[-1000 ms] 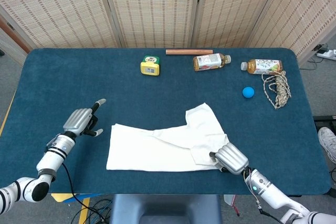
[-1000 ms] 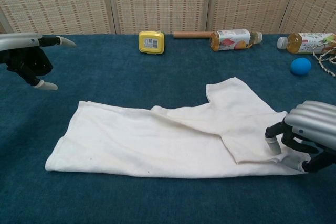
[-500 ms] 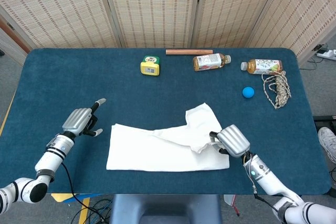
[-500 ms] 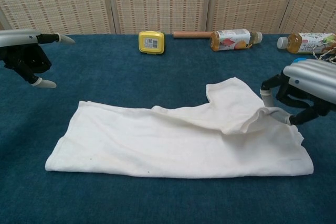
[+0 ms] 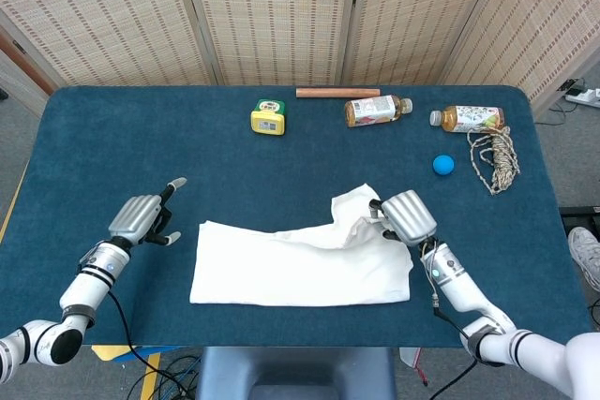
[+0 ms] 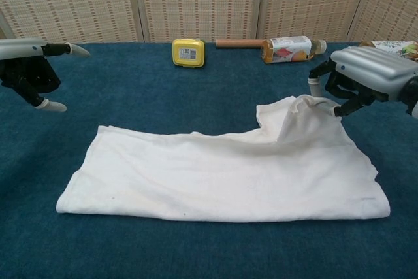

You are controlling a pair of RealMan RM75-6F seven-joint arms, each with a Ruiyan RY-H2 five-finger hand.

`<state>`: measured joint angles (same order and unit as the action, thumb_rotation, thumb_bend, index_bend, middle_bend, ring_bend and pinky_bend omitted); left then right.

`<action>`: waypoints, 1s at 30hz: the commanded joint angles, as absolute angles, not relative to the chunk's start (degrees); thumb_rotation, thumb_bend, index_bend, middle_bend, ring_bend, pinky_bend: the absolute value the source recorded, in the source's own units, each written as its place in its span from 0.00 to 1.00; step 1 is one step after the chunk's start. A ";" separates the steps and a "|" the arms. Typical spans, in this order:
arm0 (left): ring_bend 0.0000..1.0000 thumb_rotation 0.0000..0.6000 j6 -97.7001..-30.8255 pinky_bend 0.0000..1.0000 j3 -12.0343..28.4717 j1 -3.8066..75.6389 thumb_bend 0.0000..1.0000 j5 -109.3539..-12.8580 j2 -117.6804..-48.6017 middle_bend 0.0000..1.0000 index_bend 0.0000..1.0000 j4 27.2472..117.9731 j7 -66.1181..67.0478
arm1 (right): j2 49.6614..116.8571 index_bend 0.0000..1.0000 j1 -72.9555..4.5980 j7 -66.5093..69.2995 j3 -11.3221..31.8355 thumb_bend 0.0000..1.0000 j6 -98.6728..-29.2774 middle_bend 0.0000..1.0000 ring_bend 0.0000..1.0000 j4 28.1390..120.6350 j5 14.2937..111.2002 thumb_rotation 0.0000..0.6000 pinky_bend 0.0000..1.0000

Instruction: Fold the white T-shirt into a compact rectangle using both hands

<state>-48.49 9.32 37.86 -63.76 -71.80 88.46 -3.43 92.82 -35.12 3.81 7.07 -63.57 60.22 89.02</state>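
The white T-shirt (image 5: pixel 291 264) (image 6: pixel 215 174) lies partly folded across the front middle of the blue table, with its sleeve end to the right. My right hand (image 5: pixel 405 216) (image 6: pixel 362 76) pinches a fold of the shirt's sleeve and holds it lifted above the rest of the cloth. My left hand (image 5: pixel 142 217) (image 6: pixel 29 66) hovers left of the shirt, apart from it, holding nothing, with its fingers spread open.
Along the far edge lie a small yellow tub with a green top, a wooden stick (image 5: pixel 337 93) and two drink bottles (image 5: pixel 377 110) (image 5: pixel 472 118). A blue ball (image 5: pixel 443 165) and a coil of rope (image 5: pixel 497 158) sit at the right.
My right hand took hold of the folded sleeve flap near the front edge and carried it up and away from me, opening that fold. The left hand barely moved.
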 commanded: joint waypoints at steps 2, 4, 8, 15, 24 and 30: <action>0.85 1.00 -48.50 0.97 9.24 37.75 0.29 -63.85 -71.69 0.89 0.00 88.42 -3.48 | 96.50 0.67 -37.82 6.09 8.54 0.47 -61.73 0.94 0.98 54.20 87.67 1.00 1.00; 0.86 1.00 -48.48 0.97 9.21 37.70 0.29 -63.88 -71.62 0.89 0.00 88.37 -3.55 | 97.65 0.67 -38.56 6.72 8.80 0.47 -61.47 0.94 0.98 51.96 87.49 1.00 1.00; 0.86 1.00 -48.32 0.97 9.14 37.63 0.29 -63.94 -71.50 0.89 0.00 88.26 -3.70 | 99.64 0.67 -40.16 7.82 9.22 0.47 -60.14 0.94 0.98 47.59 86.77 1.00 1.00; 0.86 1.00 -48.08 0.97 9.04 37.57 0.29 -64.07 -71.60 0.89 0.00 88.11 -3.95 | 102.10 0.67 -42.50 8.53 9.54 0.47 -57.08 0.94 0.98 41.69 85.40 1.00 1.00; 0.85 1.00 -47.93 0.97 9.03 37.46 0.29 -63.94 -71.56 0.89 0.00 87.86 -4.14 | 104.76 0.55 -45.24 7.69 9.82 0.46 -52.33 0.93 0.98 35.76 83.43 1.00 1.00; 0.85 1.00 -48.09 0.97 8.91 37.17 0.29 -64.03 -71.20 0.89 0.00 88.09 -4.17 | 104.43 0.26 -46.48 5.12 10.76 0.28 -48.59 0.90 0.98 35.95 80.98 1.00 1.00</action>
<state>-48.09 8.91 37.18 -64.03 -71.21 88.09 -4.17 104.61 -46.16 5.72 10.45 -49.22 35.71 81.56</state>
